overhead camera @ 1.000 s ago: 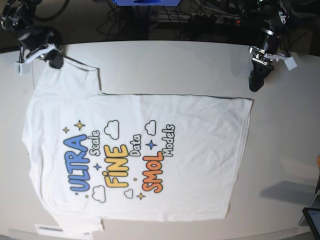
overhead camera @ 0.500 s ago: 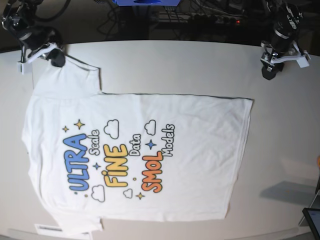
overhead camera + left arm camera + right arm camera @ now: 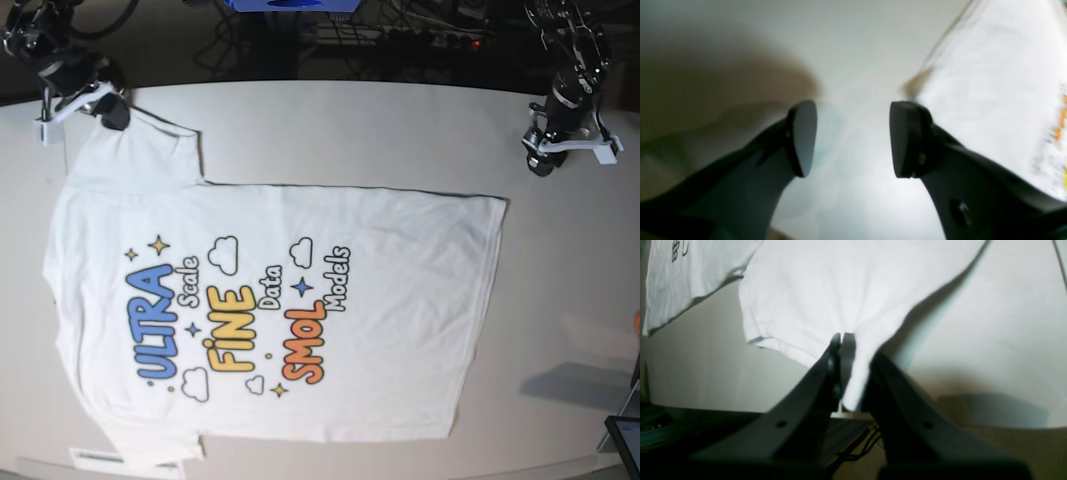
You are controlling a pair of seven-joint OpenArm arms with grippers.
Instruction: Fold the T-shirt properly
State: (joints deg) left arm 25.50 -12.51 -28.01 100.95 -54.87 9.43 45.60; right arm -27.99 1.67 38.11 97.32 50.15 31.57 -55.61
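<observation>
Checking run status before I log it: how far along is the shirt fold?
Early. Done: the T-shirt lies spread flat, print up, no fold made. In hand: the right gripper is shut on a sleeve edge at the table's far corner; the left gripper is open over bare table, holding nothing. Left: every fold.

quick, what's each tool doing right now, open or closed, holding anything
Left tool: open, holding nothing, over the bare table beside the T-shirt.
Right tool: closed, pinching the sleeve edge of the T-shirt.

T-shirt (image 3: 300, 300) flat, print up, on table (image 3: 400, 130); right gripper (image 3: 108, 108) at sleeve, left gripper (image 3: 545, 160) apart.
</observation>
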